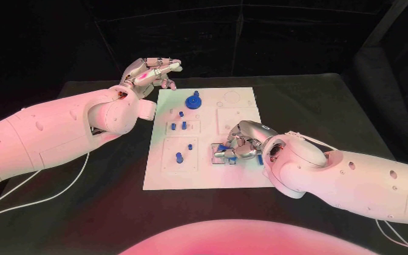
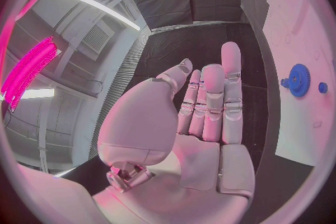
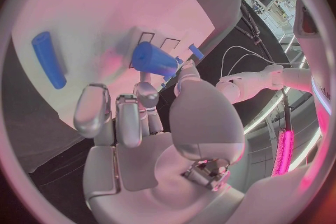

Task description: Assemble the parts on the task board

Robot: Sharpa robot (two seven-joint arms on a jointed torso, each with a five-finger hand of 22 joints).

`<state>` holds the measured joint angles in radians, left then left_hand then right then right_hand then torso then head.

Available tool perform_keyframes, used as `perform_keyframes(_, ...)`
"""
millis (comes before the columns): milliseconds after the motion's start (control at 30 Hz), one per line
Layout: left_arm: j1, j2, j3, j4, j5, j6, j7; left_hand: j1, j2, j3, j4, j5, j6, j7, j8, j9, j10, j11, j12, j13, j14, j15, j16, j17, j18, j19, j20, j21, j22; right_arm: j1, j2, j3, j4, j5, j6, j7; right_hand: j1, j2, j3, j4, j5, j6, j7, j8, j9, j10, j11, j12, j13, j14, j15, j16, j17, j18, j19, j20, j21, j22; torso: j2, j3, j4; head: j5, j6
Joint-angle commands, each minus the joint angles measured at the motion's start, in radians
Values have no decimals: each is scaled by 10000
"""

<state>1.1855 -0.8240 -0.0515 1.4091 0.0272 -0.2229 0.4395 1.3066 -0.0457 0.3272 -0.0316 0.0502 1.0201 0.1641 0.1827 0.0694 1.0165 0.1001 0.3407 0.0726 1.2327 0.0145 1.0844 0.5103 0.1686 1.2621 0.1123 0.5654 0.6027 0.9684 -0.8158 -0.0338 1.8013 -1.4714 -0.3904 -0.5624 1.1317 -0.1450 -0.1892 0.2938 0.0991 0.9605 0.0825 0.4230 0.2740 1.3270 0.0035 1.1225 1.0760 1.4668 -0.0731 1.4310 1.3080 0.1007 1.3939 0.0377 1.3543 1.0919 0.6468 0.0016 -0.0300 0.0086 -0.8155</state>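
task board (image 1: 161, 175) mid-table (image 1: 340, 107) | gear (image 1: 194, 99) on board's far end

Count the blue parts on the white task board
About 9: gear at the far end, six small pegs down the left half, one at the right hand, cylinder beside it. Others may be hidden.

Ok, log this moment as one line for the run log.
left hand: open, raised beside task board | right hand: holds blue part over board | blue gear: on board
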Motion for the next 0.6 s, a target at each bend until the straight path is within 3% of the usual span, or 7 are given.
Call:
perform_keyframes(33, 11, 9, 4, -5, 7, 154, 5, 11, 24, -65, 8, 19, -52, 23, 44, -10, -51, 8, 60, -14, -45, 5, -44, -17, 135, -23, 3, -43, -12, 9, -60, 1, 90, -311, 180, 492, 102, -137, 67, 2, -78, -91, -11, -56, -34, -67, -1, -67, -13, 553, 63, -33, 39, -111, -57, 19, -49, -2, 2, -1, 0, 2, 1)
perform_keyframes(433, 11, 6, 4, -8, 7, 183, -33, 11, 24, -65, 8, 19, -52, 23, 44, -10, -51, 8, 60, -14, -45, 5, -44, -17, 135, -23, 3, -43, -12, 10, -218, 2, 181, -856, 71, 775, 321, -256, 49, 10, -161, -176, 30, -129, -114, -110, 33, -94, -38, 560, 90, -16, 86, -111, -63, 46, -51, 5, 3, -1, 0, -9, 5)
perform_keyframes(600, 11, 2, 4, -8, 7, 191, -47, 8, 24, -69, 10, 19, -59, 26, 43, -11, -59, 11, 60, -15, -49, 7, -46, -25, 134, -23, 4, -46, -15, 11, -260, 2, 190, -1096, 178, 735, 737, -14, 188, -25, 429, -187, 54, -168, -210, -142, 58, -97, -40, 560, 116, -21, 98, -110, -70, 76, -51, 14, 0, -4, 3, -13, 2)
